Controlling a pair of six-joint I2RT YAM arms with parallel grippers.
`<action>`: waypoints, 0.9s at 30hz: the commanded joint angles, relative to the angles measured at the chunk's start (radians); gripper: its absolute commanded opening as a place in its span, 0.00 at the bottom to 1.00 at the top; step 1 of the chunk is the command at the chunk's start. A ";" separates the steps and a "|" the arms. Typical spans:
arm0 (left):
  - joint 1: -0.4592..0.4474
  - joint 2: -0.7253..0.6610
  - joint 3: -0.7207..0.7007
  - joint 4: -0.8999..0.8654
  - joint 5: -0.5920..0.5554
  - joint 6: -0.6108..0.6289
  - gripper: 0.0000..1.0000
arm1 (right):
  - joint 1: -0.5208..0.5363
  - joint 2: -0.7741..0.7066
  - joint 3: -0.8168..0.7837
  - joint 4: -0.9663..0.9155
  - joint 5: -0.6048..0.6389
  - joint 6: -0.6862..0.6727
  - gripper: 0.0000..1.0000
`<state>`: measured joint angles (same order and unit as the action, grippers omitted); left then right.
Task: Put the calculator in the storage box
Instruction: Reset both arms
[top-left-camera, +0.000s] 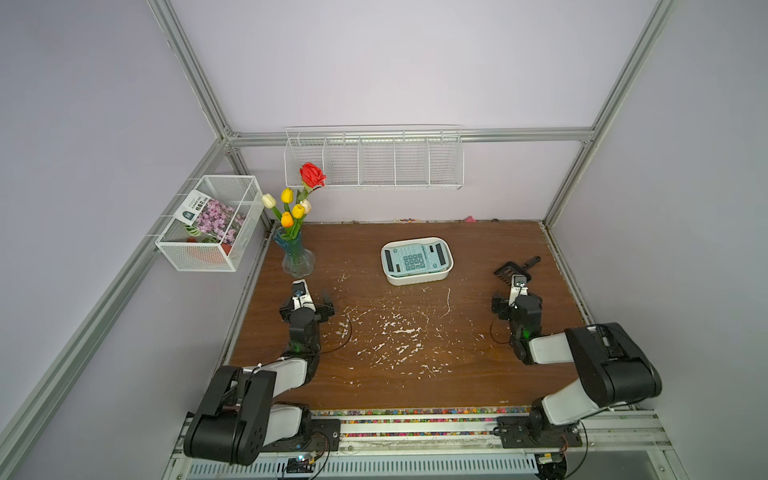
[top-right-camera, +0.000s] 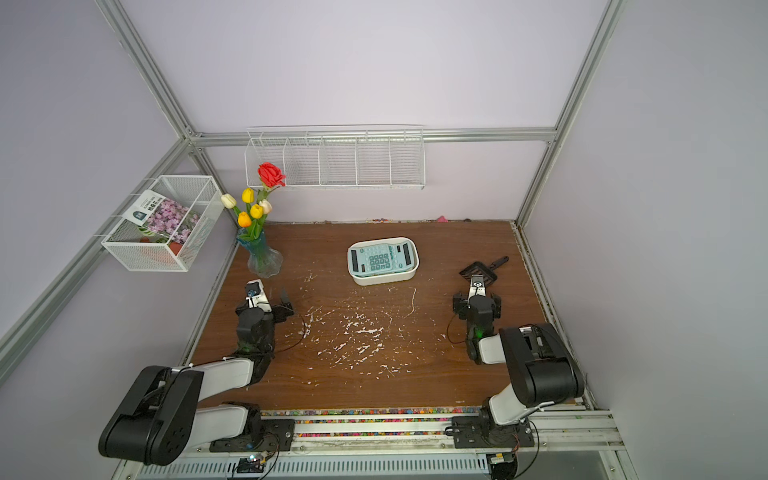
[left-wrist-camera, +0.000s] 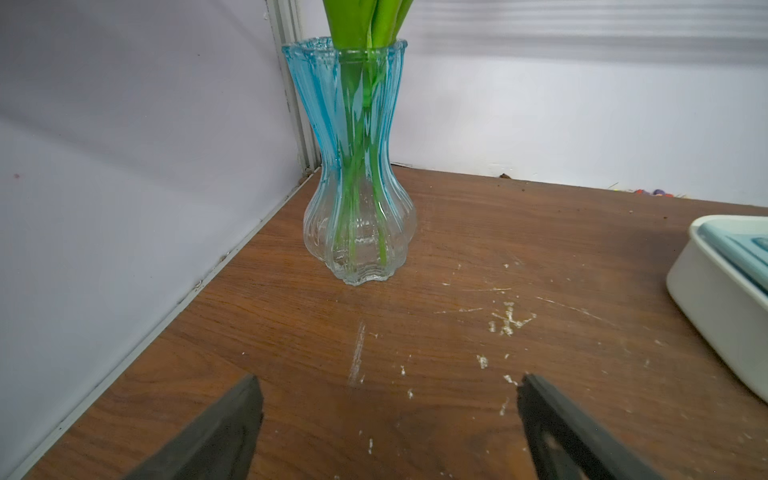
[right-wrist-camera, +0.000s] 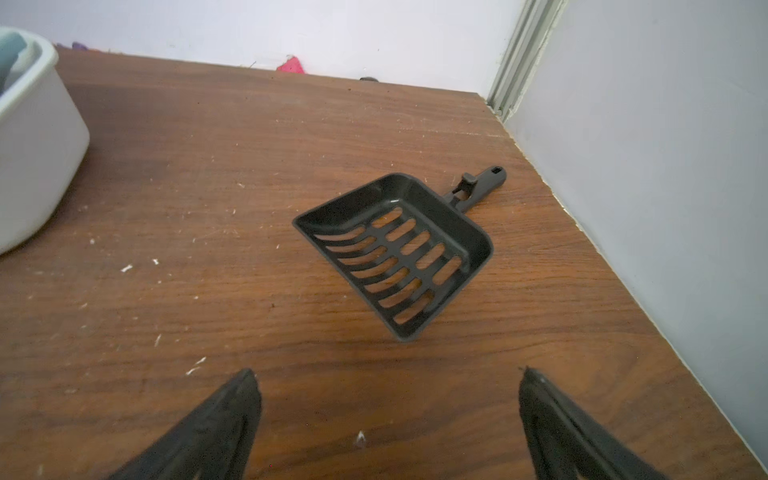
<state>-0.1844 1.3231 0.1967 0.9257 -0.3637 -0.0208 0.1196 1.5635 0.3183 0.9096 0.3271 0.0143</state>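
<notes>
The left gripper (left-wrist-camera: 388, 382) stands with its jaws spread wide and nothing between them, low over the brown table (left-wrist-camera: 540, 232). Straight ahead of it, near but apart, the ribbed blue-and-clear glass vase (left-wrist-camera: 359, 166) stands upright with green stems in it. The right gripper (right-wrist-camera: 388, 374) is likewise spread wide and holds nothing. A black slotted scoop (right-wrist-camera: 399, 257) lies flat on the wood just ahead of its fingertips without touching them, handle pointing away. The calculator (top-left-camera: 417, 257), pale teal with a dark keypad, lies face up inside the storage box (top-left-camera: 419, 279). In both top views this box sits farther out than either gripper and between the two, off to the right of the left one and to the left of the right one, well apart from both. Dark display strips show at both ends of the teal surface, so a second unit may be stacked there, but the top views are too small to settle that. White flecks (top-left-camera: 395, 332) dot the wood between the grippers, nearer the robot than the box.
</notes>
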 joint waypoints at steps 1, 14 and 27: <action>0.054 0.077 0.037 0.172 0.003 0.050 1.00 | -0.013 -0.025 0.060 -0.024 -0.056 0.001 0.99; 0.146 0.229 0.124 0.135 0.157 -0.008 1.00 | -0.024 0.004 0.051 0.043 -0.066 0.003 0.99; 0.123 0.234 0.104 0.185 0.139 0.018 1.00 | -0.021 0.004 0.041 0.064 -0.057 -0.003 0.99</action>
<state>-0.0555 1.5455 0.3153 1.0874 -0.2234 -0.0162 0.1020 1.5616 0.3580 0.9401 0.2607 0.0135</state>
